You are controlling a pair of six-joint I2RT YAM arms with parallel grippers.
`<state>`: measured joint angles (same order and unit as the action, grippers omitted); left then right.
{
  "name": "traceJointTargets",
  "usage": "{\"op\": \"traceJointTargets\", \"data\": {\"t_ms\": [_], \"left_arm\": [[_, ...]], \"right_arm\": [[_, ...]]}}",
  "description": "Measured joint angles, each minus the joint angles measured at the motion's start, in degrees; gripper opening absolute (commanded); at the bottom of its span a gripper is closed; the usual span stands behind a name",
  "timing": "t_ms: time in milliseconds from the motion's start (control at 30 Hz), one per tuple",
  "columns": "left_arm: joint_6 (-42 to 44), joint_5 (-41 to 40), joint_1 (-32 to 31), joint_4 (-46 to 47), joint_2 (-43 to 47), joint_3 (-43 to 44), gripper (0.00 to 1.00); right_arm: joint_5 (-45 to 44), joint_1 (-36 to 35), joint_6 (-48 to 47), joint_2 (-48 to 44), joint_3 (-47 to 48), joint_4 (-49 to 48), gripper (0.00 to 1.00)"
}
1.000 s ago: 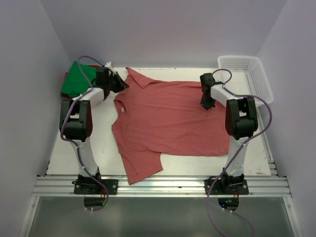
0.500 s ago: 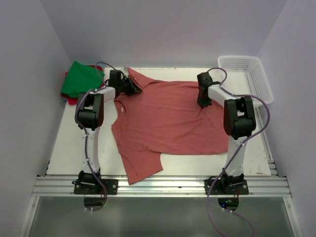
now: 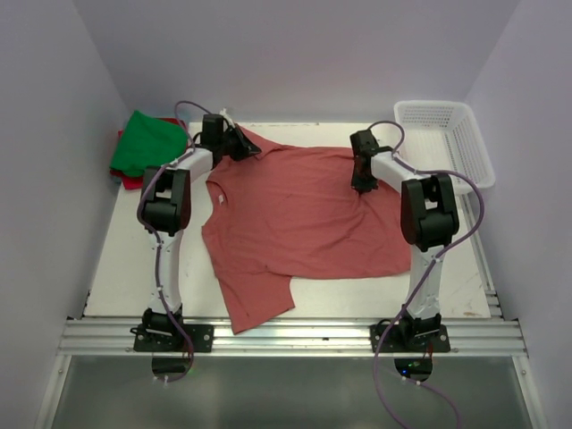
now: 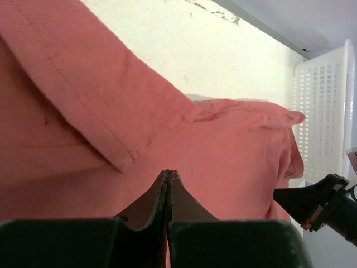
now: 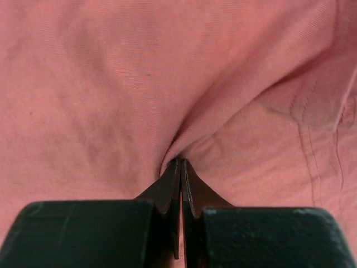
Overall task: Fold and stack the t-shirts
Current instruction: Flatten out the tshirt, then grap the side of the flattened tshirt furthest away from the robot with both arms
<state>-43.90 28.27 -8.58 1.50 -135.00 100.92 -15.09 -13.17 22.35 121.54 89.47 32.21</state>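
My left hand (image 4: 168, 174) and right hand (image 5: 179, 162) are both shut tight. The right one pinches the big red shirt (image 3: 304, 214).

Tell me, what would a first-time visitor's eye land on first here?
A big brick-red t-shirt sprawls across the middle of the white table. Both arms reach over it, with the left gripper shut and empty and the right gripper pinched shut on cloth near its far edge. A bright green t-shirt sits at the far left corner, and a white mesh basket at the far right.
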Motion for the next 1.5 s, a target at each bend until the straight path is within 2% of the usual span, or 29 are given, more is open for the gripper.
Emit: {"op": "traceJointTargets", "data": {"t_ms": [333,500,633,667,700,767,800,833,867,900,967,1033,1133,1300,1500], "left_arm": [[0.2,-3.1,0.7,-4.7,-0.1,-2.2,0.0],[0.6,-3.2,1.6,-5.5,-0.1,-3.3,0.0],[0.5,-2.5,2.0,-2.6,0.0,-4.6,0.0],[0.5,-2.0,2.0,-1.2,0.0,-5.3,0.02],[0.4,-1.5,2.0,0.2,0.0,-6.1,0.11],[0.2,-0.7,2.0,2.4,0.2,-7.5,0.16],[0.1,-0.3,2.0,3.5,0.3,-8.3,0.2],[0.0,0.0,2.0,4.3,0.6,-9.0,0.23],[0.1,0.2,2.0,5.1,0.9,-9.5,0.28],[0.2,0.4,2.0,5.7,1.2,-9.9,0.34],[0.2,1.0,2.0,6.8,1.9,-10.2,0.43],[0.3,1.5,2.0,8.0,2.5,-10.2,0.46],[0.2,2.2,2.0,9.5,3.5,-10.2,0.48],[0.1,2.5,2.0,9.6,3.2,-9.1,0.45],[-0.5,1.9,1.7,8.0,-1.9,-1.4,0.44]], "right_arm": [[-12.8,-1.0,7.3,0.1,0.1,8.8,0.0],[-15.4,-1.0,9.3,0.3,0.0,11.7,0.0],[-14.8,-1.0,9.1,-1.7,-2.8,9.5,0.0],[-13.9,-1.0,8.7,-2.8,-4.3,8.8,0.0],[-12.9,-1.0,8.0,-3.9,-5.8,8.0,0.0],[-10.0,-1.0,6.4,-7.0,-9.4,5.5,0.0],[-8.8,-1.0,5.7,-8.4,-10.6,4.9,0.03],[-6.9,-1.0,4.5,-10.9,-12.3,3.7,0.2],[-5.7,-1.1,4.1,-12.5,-12.9,3.0,0.28],[-4.3,-1.1,3.1,-14.3,-13.1,2.6,0.42],[-1.4,-1.2,1.3,-17.3,-12.4,1.2,0.57],[1.1,-1.5,0.0,-18.5,-10.4,0.0,0.73],[4.4,-2.0,-1.4,-18.7,-9.2,-2.5,0.74],[8.8,-3.5,-1.5,-18.7,-9.4,-2.7,0.67],[10.2,-9.5,-1.0,-18.7,-12.2,-4.1,0.65]]}}
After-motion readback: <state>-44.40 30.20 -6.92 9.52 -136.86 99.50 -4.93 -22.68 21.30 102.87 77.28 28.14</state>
